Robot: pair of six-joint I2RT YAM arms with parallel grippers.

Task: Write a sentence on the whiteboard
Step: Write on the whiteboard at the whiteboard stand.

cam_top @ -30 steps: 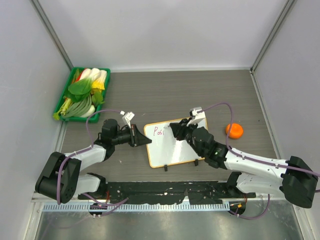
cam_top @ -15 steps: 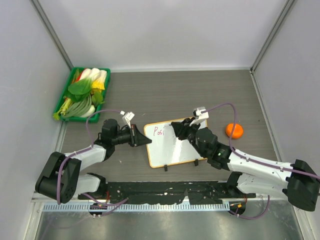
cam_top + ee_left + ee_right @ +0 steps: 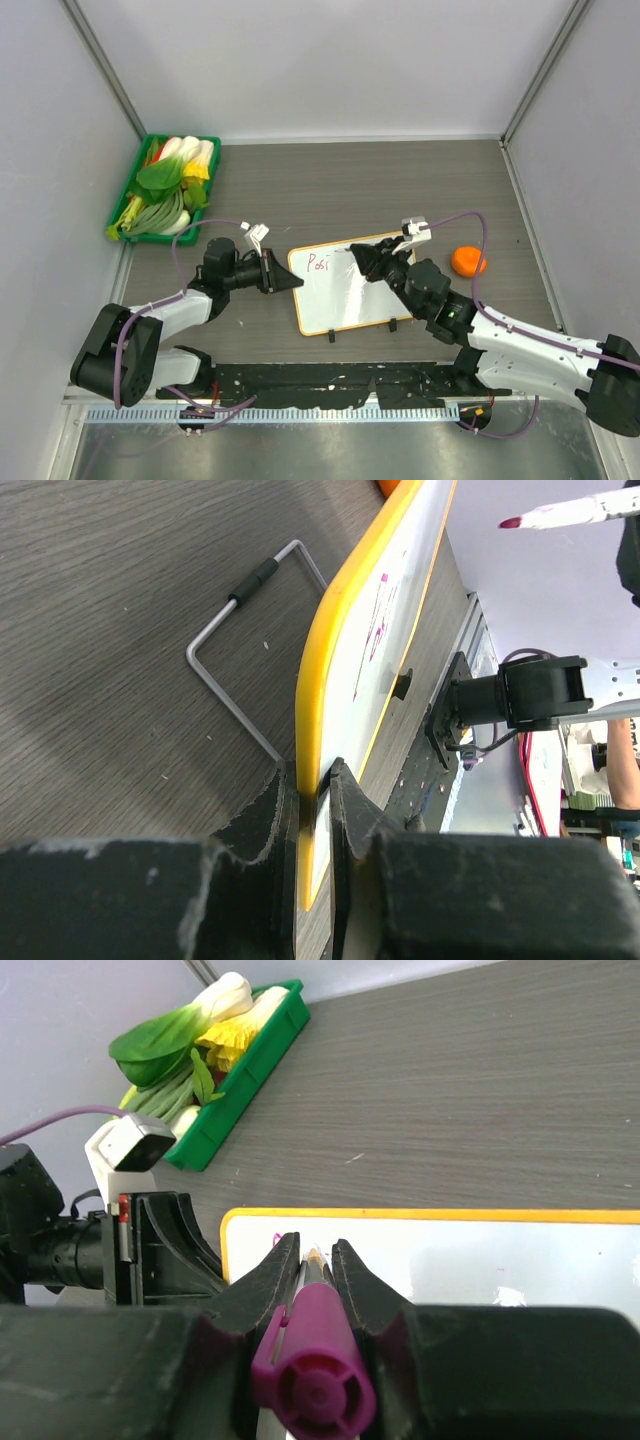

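The whiteboard (image 3: 350,290) is standing propped at a slant mid-table (image 3: 350,190), between the two arms, its yellow-orange frame facing the left wrist camera edge-on. The left gripper (image 3: 312,780) is clamping the board's left edge, one finger on each face. The right gripper (image 3: 316,1260) is squeezing a purple marker (image 3: 310,1375) over the board's upper middle. The marker's tip is standing off the white surface (clearest in the left wrist view). The sentence (image 3: 317,263) is showing only "Posi", near the top left corner. A green tray (image 3: 240,1090) of vegetables is sitting at the far left. An orange object (image 3: 467,261) is resting right of the board.
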